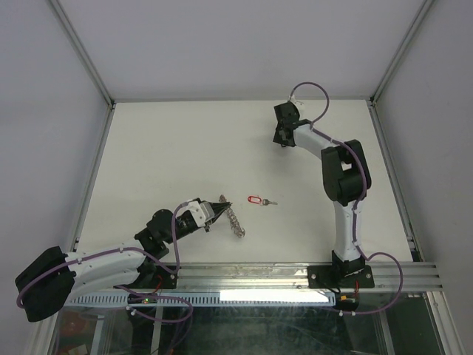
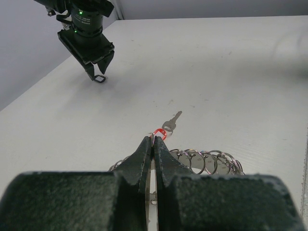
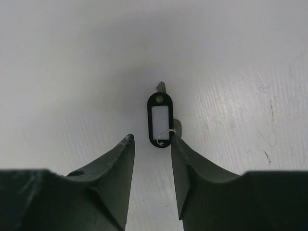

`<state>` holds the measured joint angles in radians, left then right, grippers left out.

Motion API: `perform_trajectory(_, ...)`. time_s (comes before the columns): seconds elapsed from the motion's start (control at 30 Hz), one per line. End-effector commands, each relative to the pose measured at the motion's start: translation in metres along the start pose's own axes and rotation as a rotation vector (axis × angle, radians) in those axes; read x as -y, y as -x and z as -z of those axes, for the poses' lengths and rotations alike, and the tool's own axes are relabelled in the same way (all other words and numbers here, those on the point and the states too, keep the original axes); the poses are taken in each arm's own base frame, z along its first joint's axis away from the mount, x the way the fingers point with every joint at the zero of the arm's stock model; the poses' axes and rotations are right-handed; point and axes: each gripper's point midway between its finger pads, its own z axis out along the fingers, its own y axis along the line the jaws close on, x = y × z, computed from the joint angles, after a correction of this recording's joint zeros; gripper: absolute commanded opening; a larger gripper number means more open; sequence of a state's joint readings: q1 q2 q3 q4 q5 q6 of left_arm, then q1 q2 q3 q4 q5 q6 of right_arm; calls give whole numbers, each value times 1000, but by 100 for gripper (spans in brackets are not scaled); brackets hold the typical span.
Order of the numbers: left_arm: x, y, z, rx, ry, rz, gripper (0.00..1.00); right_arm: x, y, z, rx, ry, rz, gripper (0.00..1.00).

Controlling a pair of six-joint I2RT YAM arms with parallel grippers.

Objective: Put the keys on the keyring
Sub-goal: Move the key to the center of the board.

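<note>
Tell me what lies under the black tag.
A silver key: only its tip shows past the black tag at the top, and a sliver at the right edge. The rest is covered.

The left tool pinches the keyring edge-on, a red-tagged key just beyond its tips.

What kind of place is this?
Probably a robot testing lab: a left arm and a right arm bolted to a metal rail, at a white table boxed in by plain walls.
</note>
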<state>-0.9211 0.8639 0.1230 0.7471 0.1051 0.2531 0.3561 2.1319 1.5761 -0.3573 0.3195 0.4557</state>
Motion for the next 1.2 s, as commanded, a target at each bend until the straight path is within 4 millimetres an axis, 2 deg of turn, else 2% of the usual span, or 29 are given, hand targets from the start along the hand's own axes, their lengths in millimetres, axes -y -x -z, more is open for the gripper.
perform_trajectory(0.0, -8, 26, -7, 70, 15, -16, 0, -6, 23, 5, 62, -26, -18, 37)
perform_trajectory(0.43, -7, 24, -8, 63, 9, -22, 0, 0, 14, -2, 31, -68, 20, 28)
perform_trajectory(0.77, -6, 22, -8, 59, 4, -23, 0, 2, 13, -4, 26, -69, 27, 14)
perform_trajectory(0.9, -6, 23, -9, 60, 2, -23, 0, 2, 16, 1, 38, -60, 29, 1)
perform_trajectory(1.07, -5, 23, -9, 58, -1, -23, 0, -6, 20, 19, 59, 17, 75, 0)
perform_trajectory(1.17, -5, 23, -9, 59, -6, -21, 0, -19, 15, 37, 57, 149, 141, 0)
